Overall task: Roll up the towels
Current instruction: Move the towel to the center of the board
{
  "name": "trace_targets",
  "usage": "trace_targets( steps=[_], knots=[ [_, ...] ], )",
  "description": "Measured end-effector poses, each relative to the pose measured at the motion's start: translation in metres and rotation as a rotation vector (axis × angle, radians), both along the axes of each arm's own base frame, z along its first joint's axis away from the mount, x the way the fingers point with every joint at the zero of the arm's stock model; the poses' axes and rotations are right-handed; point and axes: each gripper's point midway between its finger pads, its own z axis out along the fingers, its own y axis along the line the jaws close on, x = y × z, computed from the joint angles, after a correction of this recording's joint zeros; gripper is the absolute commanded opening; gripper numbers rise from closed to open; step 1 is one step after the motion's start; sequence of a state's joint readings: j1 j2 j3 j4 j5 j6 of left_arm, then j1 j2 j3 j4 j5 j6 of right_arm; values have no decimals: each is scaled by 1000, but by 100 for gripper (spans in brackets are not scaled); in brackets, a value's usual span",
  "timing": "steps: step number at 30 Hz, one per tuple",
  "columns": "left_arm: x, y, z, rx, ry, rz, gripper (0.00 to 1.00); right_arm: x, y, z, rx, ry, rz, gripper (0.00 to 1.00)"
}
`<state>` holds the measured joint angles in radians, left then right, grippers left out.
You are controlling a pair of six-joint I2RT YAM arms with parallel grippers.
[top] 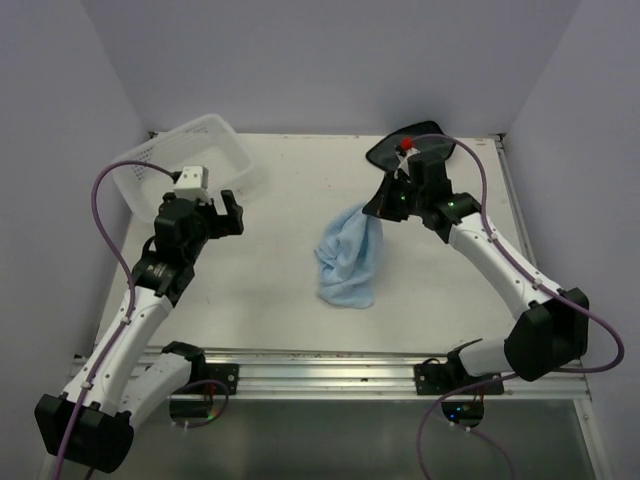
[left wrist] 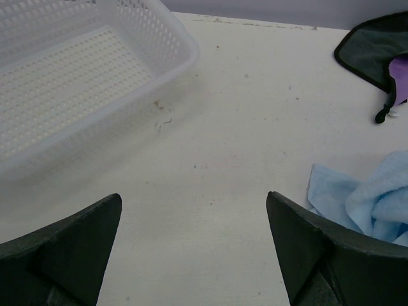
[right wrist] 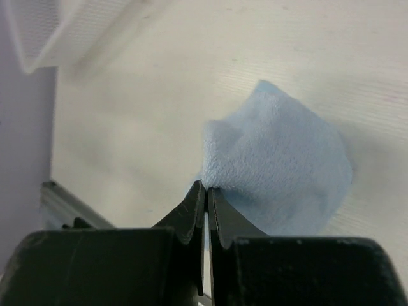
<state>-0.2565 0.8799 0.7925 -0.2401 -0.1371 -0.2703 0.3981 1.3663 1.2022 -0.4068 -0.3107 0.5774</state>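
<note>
Top external: light blue towel (top: 348, 262) lies bunched on the table (top: 280, 320). Its upper corner is pulled up into the right gripper (top: 383, 207), whose jaws are pinched tight on it. The dark purple-lined towel (top: 386, 152) lies just behind the blue one. The left gripper (top: 232, 212) is well left of it, jaws spread wide, holding nothing. The white basket (top: 215, 135) sits far left of it.
</note>
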Motion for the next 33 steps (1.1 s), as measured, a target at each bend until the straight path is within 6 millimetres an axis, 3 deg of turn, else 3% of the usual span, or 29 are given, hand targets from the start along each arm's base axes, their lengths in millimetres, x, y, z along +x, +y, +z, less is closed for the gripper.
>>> trace_targets(
  steps=[3,5,10,16,22,28,30,33],
  knots=[
    [0,-1,0,-1,0,-3,99,10,-25,-32,-146,45,-107,9],
    [0,-2,0,-3,1,-9,100,14,-48,-46,-256,55,-188,6],
    [0,-8,-5,-11,17,-41,100,19,-101,-68,-466,61,-368,65],
    [2,-17,-10,-22,38,-86,100,12,-127,-90,-532,116,-417,73],
    [2,-31,-15,-51,57,-149,99,6,-136,-65,-523,43,-451,77],
    [7,-67,-49,-134,184,-279,100,-26,-146,-23,-442,-74,-480,77],
    [3,-80,-62,-137,236,-315,100,-42,-148,-26,-420,-79,-471,77],
    [-6,-100,-64,-140,255,-360,100,-62,-150,-44,-403,-51,-456,77]
  ],
)
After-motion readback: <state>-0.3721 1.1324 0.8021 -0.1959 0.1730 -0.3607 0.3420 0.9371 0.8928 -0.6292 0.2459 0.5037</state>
